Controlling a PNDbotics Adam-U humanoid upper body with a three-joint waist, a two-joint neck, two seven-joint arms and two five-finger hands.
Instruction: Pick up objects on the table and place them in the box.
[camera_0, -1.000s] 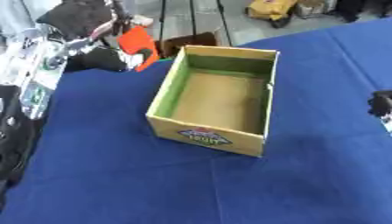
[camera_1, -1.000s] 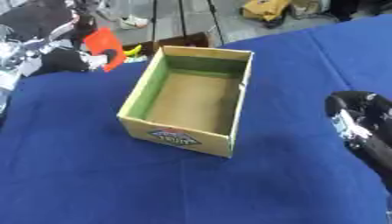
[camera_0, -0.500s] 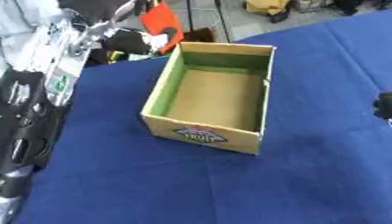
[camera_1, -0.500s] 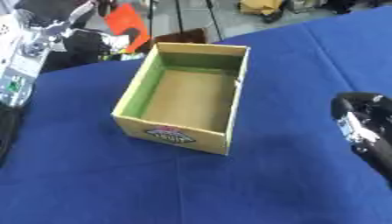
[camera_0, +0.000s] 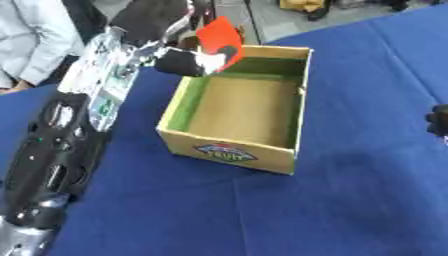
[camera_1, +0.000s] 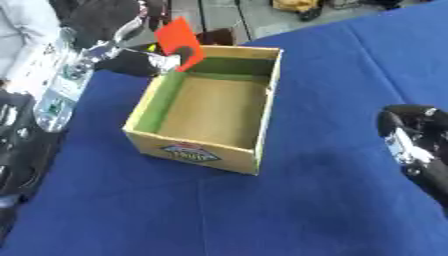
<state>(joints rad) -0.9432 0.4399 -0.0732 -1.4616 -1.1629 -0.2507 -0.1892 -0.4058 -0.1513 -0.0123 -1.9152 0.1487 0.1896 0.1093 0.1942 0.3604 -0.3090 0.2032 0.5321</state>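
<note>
**Left hand holds a red piece over the box's far corner**

The robot's left arm runs up the left side of both views, black and silver, and ends in the left hand (camera_0: 188, 62) at the far left corner of the open cardboard box (camera_0: 234, 152). Its dark fingers (camera_1: 182, 51) are curled round a flat, bright orange-red piece (camera_0: 219, 36), pinching it at its lower edge so that the piece stands up, tilted, above the box's far left rim. The box itself is rectangular, with green inner walls, a brown floor and a printed label on its near wall; nothing shows lying inside it. It stands on the blue cloth-covered tabletop (camera_0: 262, 215).

At the right edge, well apart from the box, the right hand (camera_1: 416, 142) shows as a black and silver mass low over the cloth. Whether its fingers are spread or curled cannot be told.
</note>
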